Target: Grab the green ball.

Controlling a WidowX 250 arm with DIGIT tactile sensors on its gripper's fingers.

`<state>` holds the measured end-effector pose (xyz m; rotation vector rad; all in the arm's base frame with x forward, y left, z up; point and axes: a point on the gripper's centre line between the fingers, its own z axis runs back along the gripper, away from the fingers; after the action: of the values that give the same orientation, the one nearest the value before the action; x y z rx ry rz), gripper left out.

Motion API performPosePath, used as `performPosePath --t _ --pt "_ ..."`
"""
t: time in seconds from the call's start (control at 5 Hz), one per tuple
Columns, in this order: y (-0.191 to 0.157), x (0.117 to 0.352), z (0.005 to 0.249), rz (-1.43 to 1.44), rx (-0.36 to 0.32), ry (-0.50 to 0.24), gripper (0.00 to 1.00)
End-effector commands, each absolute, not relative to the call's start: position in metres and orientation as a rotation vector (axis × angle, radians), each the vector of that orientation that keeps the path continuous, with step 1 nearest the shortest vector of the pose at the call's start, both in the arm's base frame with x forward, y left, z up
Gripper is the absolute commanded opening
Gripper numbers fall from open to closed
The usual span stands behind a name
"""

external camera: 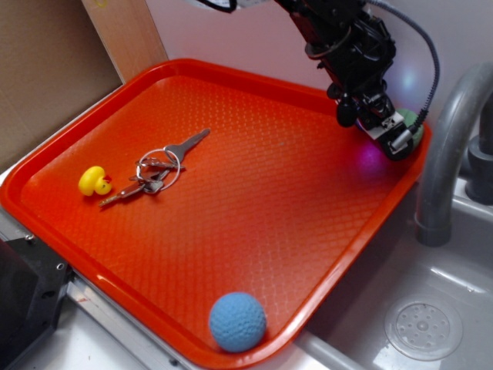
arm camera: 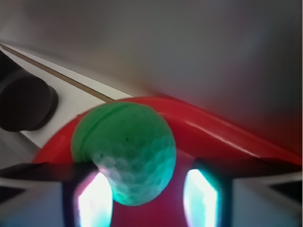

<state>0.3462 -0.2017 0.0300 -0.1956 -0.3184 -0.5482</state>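
At the far right corner of the red tray [external camera: 46, 162] lies the green ball [arm camera: 125, 151], between the open fingers of the gripper [external camera: 394, 132], not yet held. It looks light, firm, dimpled; squeeze across its middle.

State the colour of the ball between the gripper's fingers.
Green ball, pale mint and dimpled; wrist view shows it best.

Green ball [arm camera: 125, 151]: pale mint, dimpled, grooved; sits in far right corner of orange tray [external camera: 254, 200].
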Motion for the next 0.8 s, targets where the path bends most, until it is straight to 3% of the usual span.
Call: performPosePath --t 0.0,0.4,0.6 --pt "-0.173 0.306 0.086 -0.552 -0.069 -0.167 0.0" --pt "-0.102 0.245 0.186 -0.399 -0.141 0.003 0.0" --pt "-0.08 0.21 0.211 -0.257 -0.097 -0.115 0.0"
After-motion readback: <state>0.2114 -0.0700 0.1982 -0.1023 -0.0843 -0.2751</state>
